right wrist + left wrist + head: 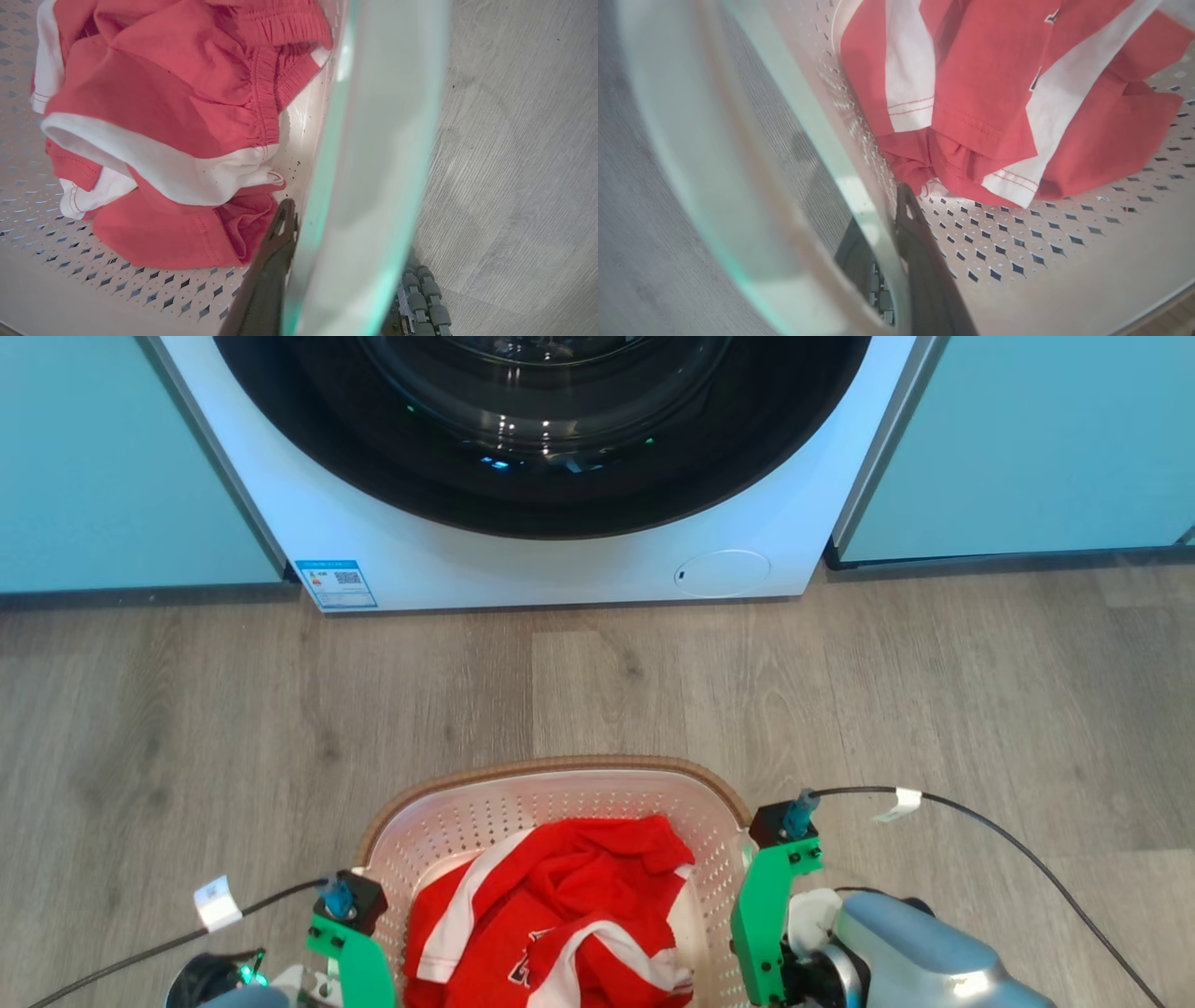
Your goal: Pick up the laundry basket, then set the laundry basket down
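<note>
Head view | basket (pixel 467 812) holds red laundry (pixel 560 905) | left fingers (pixel 911 235) and right fingers (pixel 275 252) each clamp a side wall | step: likely pick-up, grip made | next: lift both sides evenly, level

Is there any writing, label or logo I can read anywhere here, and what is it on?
Blue sticker on the washing machine: print and a square code, too small to read.
White tag on the left cable, another on the right cable: blurred, unreadable.
Red garment in the laundry basket: part of a printed mark, folded, unreadable.
</note>
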{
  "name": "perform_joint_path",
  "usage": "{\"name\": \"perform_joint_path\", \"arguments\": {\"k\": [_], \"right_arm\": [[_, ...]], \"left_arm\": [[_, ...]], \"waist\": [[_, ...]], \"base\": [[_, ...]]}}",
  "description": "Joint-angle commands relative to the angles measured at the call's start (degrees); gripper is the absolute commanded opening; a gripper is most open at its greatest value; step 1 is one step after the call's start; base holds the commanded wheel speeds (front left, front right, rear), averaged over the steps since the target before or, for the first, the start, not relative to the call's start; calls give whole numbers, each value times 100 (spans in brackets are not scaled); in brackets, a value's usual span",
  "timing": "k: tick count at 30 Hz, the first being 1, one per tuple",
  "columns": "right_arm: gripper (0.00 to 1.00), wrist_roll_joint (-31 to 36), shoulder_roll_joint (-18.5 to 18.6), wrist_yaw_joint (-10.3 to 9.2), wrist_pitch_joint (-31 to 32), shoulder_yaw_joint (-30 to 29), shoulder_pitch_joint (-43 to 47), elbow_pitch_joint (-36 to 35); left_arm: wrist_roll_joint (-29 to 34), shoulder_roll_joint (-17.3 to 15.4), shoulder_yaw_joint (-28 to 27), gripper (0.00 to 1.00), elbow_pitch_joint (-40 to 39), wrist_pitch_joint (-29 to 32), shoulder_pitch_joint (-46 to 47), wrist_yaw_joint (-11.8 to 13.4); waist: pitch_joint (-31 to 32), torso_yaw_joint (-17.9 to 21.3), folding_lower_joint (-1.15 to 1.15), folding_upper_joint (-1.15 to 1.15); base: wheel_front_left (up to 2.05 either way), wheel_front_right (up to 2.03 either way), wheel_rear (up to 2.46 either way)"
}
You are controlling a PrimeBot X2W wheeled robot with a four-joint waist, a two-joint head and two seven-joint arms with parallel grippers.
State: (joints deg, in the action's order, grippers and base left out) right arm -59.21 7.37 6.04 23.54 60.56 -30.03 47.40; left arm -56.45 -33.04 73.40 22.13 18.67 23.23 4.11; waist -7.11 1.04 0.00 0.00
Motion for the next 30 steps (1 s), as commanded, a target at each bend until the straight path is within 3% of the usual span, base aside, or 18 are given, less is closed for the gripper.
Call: {"name": "perform_joint_path", "arguments": {"k": [1, 14, 30], "right_arm": [[0, 178, -211, 145, 18, -107, -79, -422], [0, 1069, -201, 145, 585, -1016, 441, -1004], [0, 2246, -280, 145, 1575, -2238, 1318, -2222]], "left_arm": [[176, 121, -26, 0, -295, -48, 86, -264], [166, 206, -25, 0, -92, -123, 68, -317], [156, 214, -24, 0, -45, -145, 100, -321]], "waist": [[13, 20, 0, 0], [74, 69, 0, 0], [103, 86, 0, 0]], "base": [[0, 0, 0], [0, 0, 0], [0, 0, 0]]}}
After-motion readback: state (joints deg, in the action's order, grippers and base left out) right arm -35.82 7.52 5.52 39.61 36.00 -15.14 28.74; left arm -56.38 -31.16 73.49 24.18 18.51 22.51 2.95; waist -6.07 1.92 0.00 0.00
